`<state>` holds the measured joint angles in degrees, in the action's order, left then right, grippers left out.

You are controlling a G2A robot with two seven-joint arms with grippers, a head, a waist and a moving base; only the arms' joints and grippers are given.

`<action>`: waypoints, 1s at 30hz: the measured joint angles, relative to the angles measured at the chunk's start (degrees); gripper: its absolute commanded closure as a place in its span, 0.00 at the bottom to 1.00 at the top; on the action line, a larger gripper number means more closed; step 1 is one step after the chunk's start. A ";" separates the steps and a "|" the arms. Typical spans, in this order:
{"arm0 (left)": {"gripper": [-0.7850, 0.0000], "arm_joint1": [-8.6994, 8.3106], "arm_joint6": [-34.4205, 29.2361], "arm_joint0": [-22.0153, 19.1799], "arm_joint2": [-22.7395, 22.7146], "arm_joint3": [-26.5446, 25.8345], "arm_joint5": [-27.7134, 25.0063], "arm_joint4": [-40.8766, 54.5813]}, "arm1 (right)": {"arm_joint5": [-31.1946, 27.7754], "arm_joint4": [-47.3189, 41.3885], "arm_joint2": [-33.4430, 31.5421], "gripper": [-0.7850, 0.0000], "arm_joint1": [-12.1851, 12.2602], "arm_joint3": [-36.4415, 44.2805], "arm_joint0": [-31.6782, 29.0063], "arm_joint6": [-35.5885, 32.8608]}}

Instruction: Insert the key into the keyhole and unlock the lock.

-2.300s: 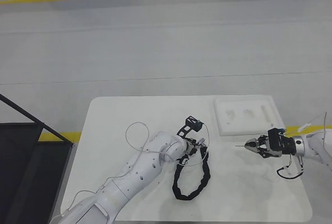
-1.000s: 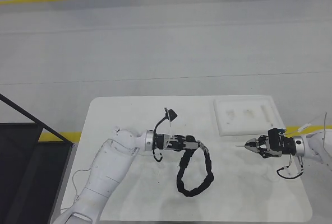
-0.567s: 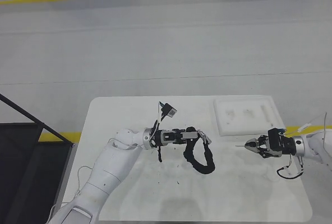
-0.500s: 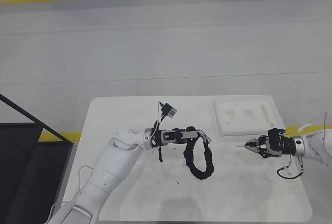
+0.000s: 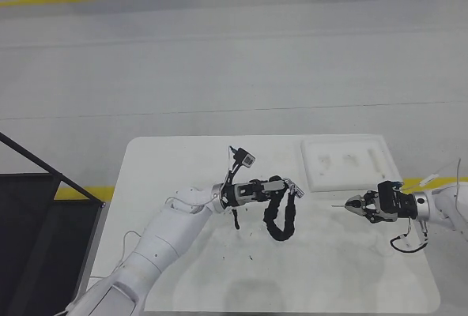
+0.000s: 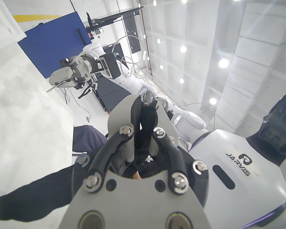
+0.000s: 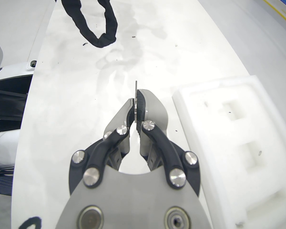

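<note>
two tools over the counter (image 5: 163, 182): left tool (image 5: 286, 188) pinching the lock (image 7: 110, 21), at nine o'clock from the right tool (image 5: 352, 205) pinching the key (image 7: 135, 88)

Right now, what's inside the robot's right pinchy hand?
A thin metal key, pinched flat between the right gripper's fingers. Its tip pokes out in front, pointing across the table toward the black lock. The rest of the key is covered by the pads.
</note>
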<state>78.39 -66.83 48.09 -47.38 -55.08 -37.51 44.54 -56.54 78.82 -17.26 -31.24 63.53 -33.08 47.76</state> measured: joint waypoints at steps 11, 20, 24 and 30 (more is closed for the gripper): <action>1.00 0.26 2.62 -0.92 1.75 6.43 -2.60 1.85 | 0.00 0.00 0.00 1.00 0.00 0.00 0.00 0.00; 1.00 -0.20 2.44 -1.21 1.34 7.96 -2.42 2.86 | 0.00 0.00 0.00 1.00 0.00 0.00 0.00 0.00; 1.00 -0.62 2.37 -1.15 0.81 8.37 -2.34 2.81 | 0.00 0.00 0.00 1.00 0.00 0.00 0.00 0.00; 1.00 -1.87 2.68 -0.68 -0.17 6.51 -2.66 0.85 | 0.00 0.00 0.00 1.00 0.00 0.00 0.00 0.00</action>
<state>76.52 -64.15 47.41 -47.55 -48.57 -40.17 45.39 -56.54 78.82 -17.26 -31.24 63.53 -33.08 47.76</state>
